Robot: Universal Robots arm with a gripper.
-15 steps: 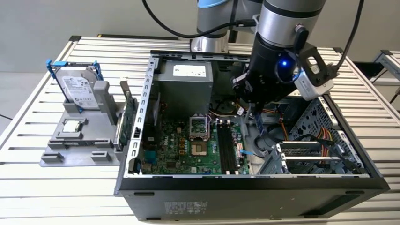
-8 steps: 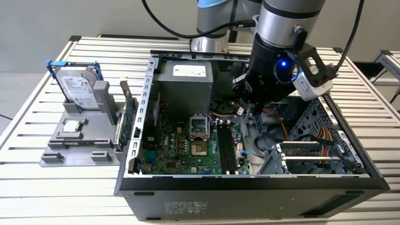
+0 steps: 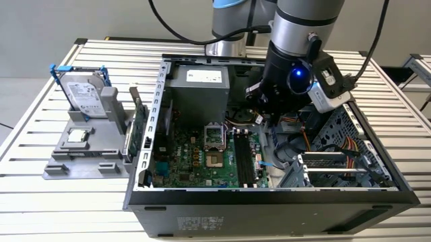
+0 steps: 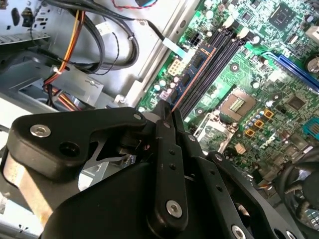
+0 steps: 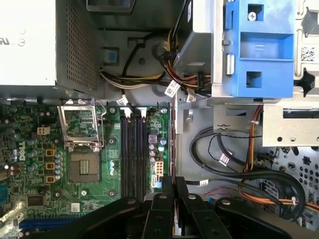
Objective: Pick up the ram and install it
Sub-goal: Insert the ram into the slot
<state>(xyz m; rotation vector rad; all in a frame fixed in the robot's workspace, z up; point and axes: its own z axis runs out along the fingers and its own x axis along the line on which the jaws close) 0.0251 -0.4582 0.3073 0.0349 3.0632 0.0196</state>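
Slatted white table is carrying an open case, and the arm is reaching down into it. In the second wrist view the gripper is pressing its fingers together on the ram, which is sticking out past the fingertips (seen nearly edge-on). The empty dark slots are lying just beside the ram, not under it, with the socket farther off on that same side. Orange and black cables are bunching on the gripper's other side.
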